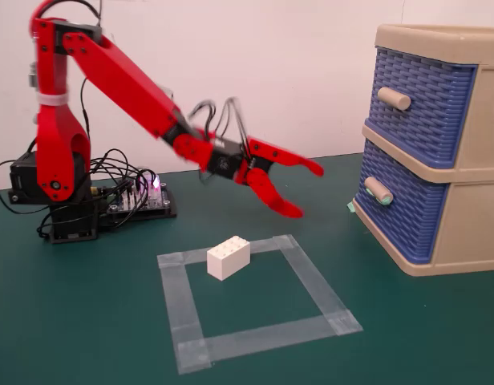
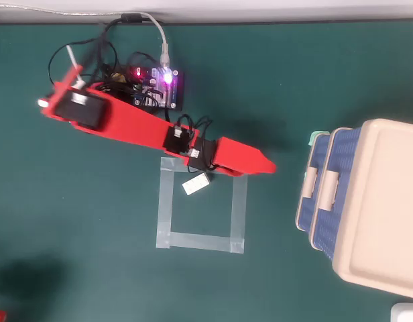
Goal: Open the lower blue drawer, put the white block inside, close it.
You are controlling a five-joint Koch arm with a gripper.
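The white block [image 1: 228,257] lies on the green mat inside a square of grey tape [image 1: 255,301]; it also shows in the overhead view [image 2: 196,184]. The lower blue drawer [image 1: 398,206], with its green-ended handle [image 1: 378,191], is shut in the beige cabinet [image 1: 471,233] at the right. In the overhead view its handle [image 2: 309,184] sits at the cabinet's left face. My red gripper [image 1: 308,189] is open and empty in the air, above and to the right of the block, pointing toward the cabinet. In the overhead view the gripper [image 2: 268,166] is a hand's width left of the drawers.
The upper blue drawer [image 1: 419,104] with a plain beige handle [image 1: 394,99] is shut. The arm's base [image 1: 58,188] and a lit circuit board [image 1: 143,192] with cables stand at the back left. A white thing [image 2: 406,312] shows at the overhead view's bottom right corner.
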